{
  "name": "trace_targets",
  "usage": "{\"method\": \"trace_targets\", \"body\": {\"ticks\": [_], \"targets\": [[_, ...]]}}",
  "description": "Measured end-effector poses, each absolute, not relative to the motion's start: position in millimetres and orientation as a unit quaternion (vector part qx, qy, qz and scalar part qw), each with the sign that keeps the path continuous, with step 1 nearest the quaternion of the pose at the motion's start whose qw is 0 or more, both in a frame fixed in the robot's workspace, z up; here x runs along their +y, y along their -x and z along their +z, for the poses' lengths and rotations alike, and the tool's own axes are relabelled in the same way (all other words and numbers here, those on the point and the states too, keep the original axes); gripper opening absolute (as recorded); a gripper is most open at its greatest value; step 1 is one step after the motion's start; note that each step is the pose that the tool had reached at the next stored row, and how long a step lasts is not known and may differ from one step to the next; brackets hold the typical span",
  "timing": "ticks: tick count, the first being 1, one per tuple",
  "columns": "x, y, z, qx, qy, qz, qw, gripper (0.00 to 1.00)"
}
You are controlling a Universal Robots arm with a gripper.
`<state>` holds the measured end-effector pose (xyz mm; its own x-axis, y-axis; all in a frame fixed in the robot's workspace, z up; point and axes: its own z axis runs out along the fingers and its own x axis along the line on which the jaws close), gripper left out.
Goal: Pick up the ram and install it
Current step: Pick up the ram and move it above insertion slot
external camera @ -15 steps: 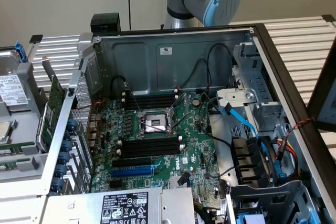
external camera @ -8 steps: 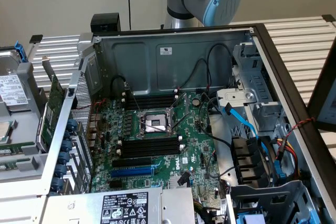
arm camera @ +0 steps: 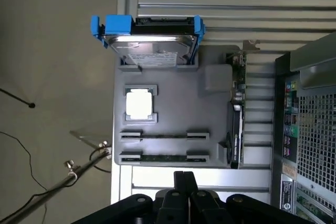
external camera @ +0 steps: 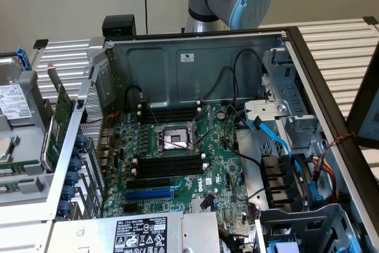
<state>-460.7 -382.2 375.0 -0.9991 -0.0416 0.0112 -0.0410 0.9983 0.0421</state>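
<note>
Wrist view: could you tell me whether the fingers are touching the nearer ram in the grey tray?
Apart. The wrist view shows the rim of the grey tray and table slats between the fingers and the nearer ram.

Two ram sticks [arm camera: 164,135], one hard drive [arm camera: 152,51], one processor chip [arm camera: 139,103], one expansion card [arm camera: 237,114].

I read case [external camera: 154,69] as bare grey sheet metal, dull sheen; motherboard [external camera: 216,167] green, lacquered look. I see hard drive [arm camera: 152,43] top as grey metal, dull sheen; its bracket [arm camera: 116,24] blue plastic, smooth; holder tray [arm camera: 178,98] grey matt plastic; gripper [arm camera: 185,179] matt black; table [arm camera: 220,3] ribbed pale metal.
</note>
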Motion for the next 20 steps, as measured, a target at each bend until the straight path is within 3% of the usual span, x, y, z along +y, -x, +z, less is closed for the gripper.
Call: {"method": "trace_targets", "body": {"ticks": [20], "targets": [[-382.2,460.7,373.0,-0.979,-0.201,-0.020,0.010,0.10]]}}
